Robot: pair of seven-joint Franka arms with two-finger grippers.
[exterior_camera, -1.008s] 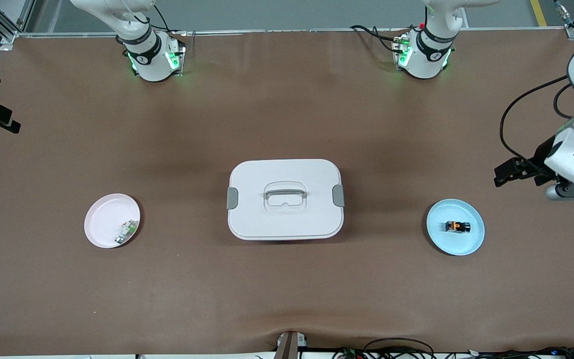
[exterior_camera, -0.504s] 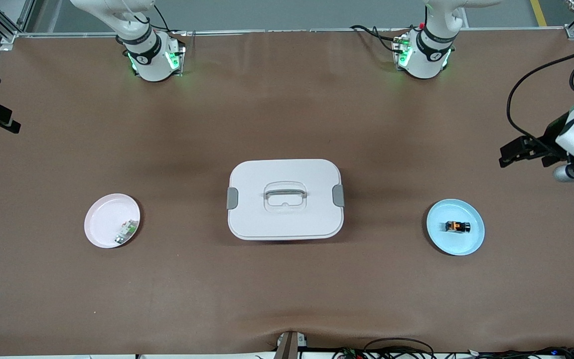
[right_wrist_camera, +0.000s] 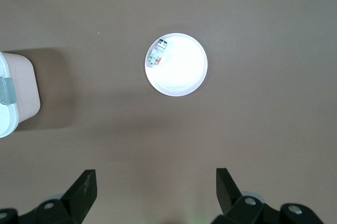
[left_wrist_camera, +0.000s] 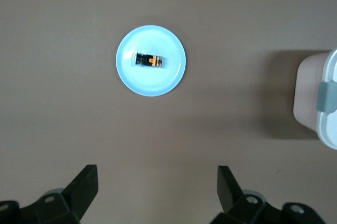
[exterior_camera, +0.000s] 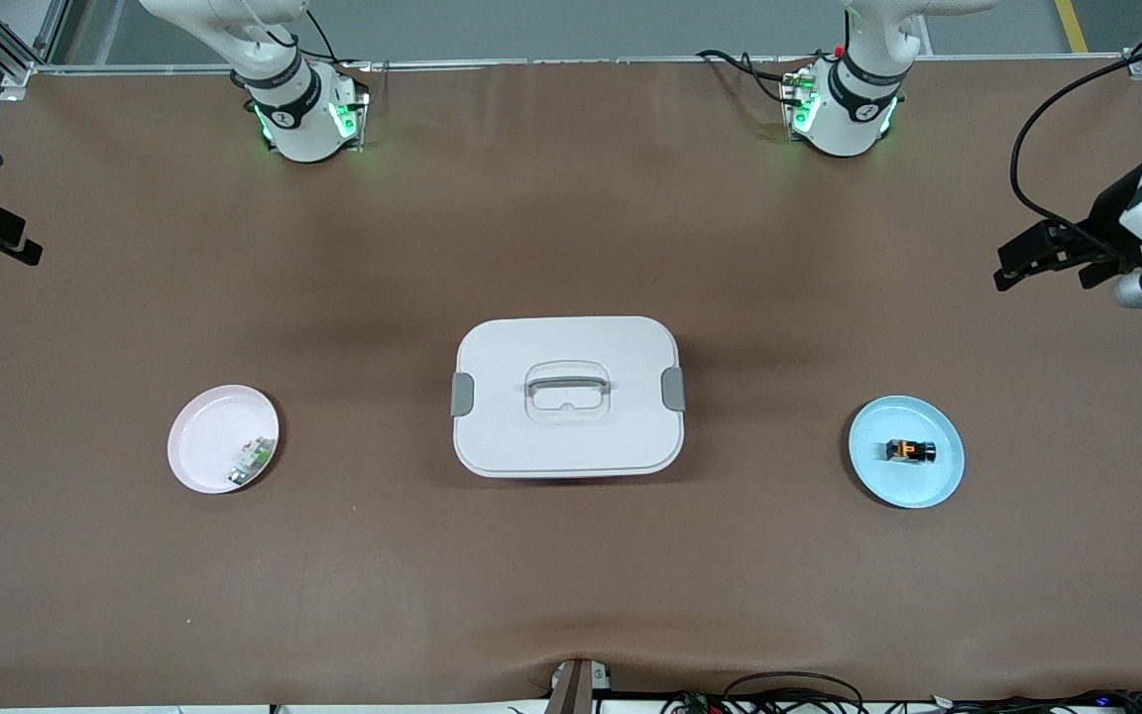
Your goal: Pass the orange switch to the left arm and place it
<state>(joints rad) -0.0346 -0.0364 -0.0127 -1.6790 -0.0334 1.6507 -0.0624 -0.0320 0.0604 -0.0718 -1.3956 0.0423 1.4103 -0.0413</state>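
Over bare table at the left arm's end, the left gripper (exterior_camera: pixel 1022 263) is held high with its jaws spread wide and nothing between them; its fingertips (left_wrist_camera: pixel 87 179) are seen apart in the left wrist view, with the blue plate (left_wrist_camera: pixel 126 74) well clear of them. Nothing is gripped by the right gripper (right_wrist_camera: pixel 155 187) either: it is carried with fingers fully parted, well clear of the pink plate (right_wrist_camera: pixel 184 79), on which a small green-and-white component (right_wrist_camera: pixel 157 52) is lying. The orange switch (exterior_camera: pixel 909 451) is found resting on the blue plate, untouched, nearer to the front camera than the left gripper. Between the two plates the box (exterior_camera: pixel 567 396) is standing closed. By this reading, the transfer is judged barely begun: pickup, handover clear of the box, and placement are all left to be done.
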